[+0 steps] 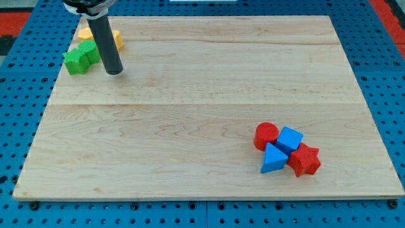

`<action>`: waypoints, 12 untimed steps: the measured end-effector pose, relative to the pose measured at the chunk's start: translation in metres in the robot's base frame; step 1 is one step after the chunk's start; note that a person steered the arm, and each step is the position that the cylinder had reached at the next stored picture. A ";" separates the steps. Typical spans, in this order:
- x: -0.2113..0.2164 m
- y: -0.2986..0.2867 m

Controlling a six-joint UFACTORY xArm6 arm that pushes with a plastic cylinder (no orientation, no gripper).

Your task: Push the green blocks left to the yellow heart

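Green blocks (82,57) sit at board's (190,126) top-left corner, touching yellow blocks (95,37) behind; my tip (114,73) just right of them, rod only, nothing clamped; red cylinder (266,135), blue cube (290,139), blue triangle (273,159), red star (305,159) clustered lower right.

Near the view's bottom right, a red cylinder (266,135), blue cube (290,139), blue triangle (273,159) and red star (305,159) huddle touching on the wooden board (190,114)
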State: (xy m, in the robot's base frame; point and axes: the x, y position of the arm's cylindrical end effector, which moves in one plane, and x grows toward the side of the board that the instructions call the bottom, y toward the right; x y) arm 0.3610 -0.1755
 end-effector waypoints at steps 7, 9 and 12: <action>-0.010 0.061; -0.007 0.064; 0.039 -0.129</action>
State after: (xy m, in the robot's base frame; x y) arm 0.4004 -0.3049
